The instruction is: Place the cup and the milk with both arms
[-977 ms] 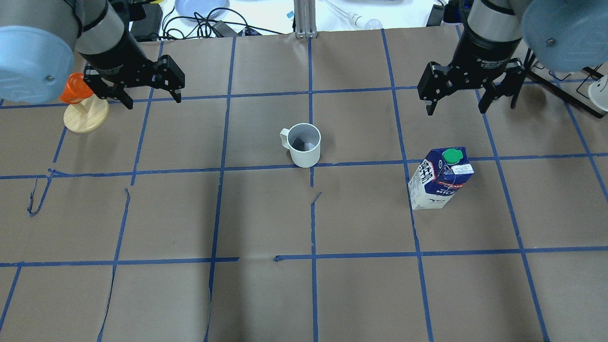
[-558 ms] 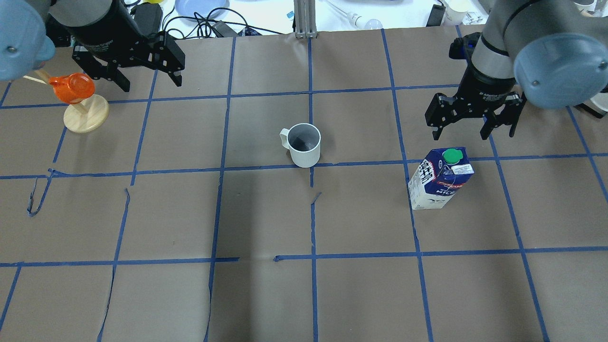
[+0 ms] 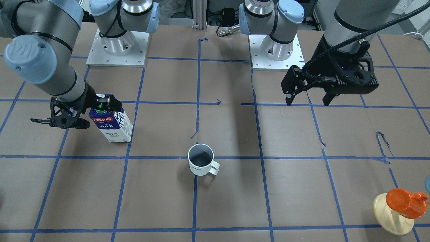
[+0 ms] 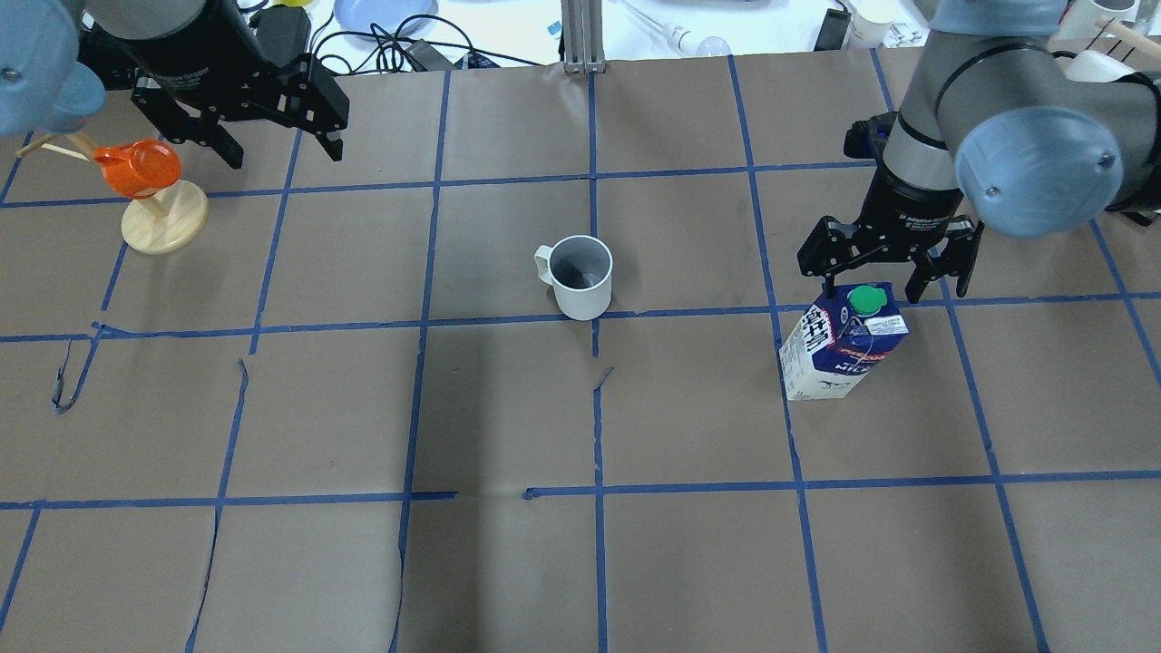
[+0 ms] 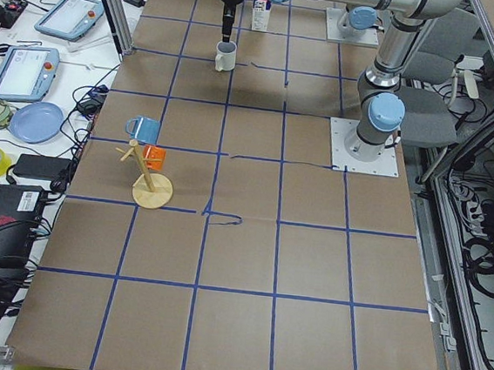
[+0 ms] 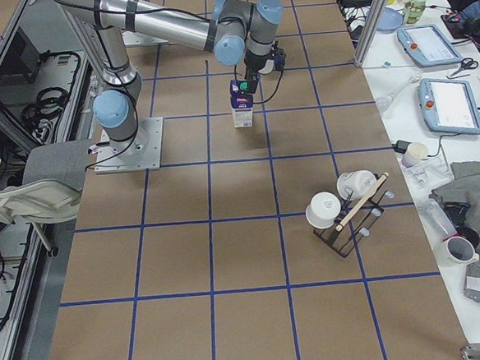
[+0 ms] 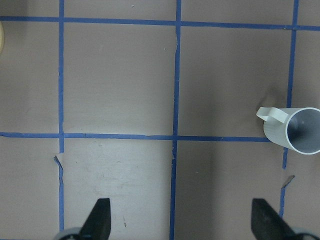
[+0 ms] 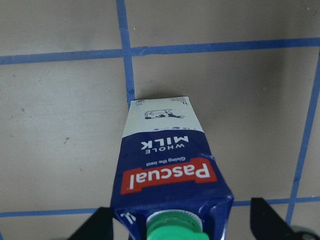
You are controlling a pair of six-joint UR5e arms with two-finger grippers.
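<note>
Milk [image 4: 843, 355] stands, top inside the spread right claw [image 4: 869, 292].

The brown-papered table [image 4: 689, 562] carries the cup [image 4: 580, 281], the milk [image 4: 839, 354] and a wooden stand [image 4: 163, 227].

The left arm [image 3: 346, 20] and right arm [image 3: 40, 16] are grey-silver tubes with light-blue joint caps [image 3: 28, 58], each with a centre screw; one bears a raised "UR" mark. White plates [image 3: 97, 58] dotted with screws carry the bases. The left hand [image 3: 307, 101] and right hand [image 4: 869, 292] are black, two-fingered. A black cable [image 3: 386, 23] runs to the left hand; white lettering [image 4: 916, 218] rings the wrist above the right hand.
</note>
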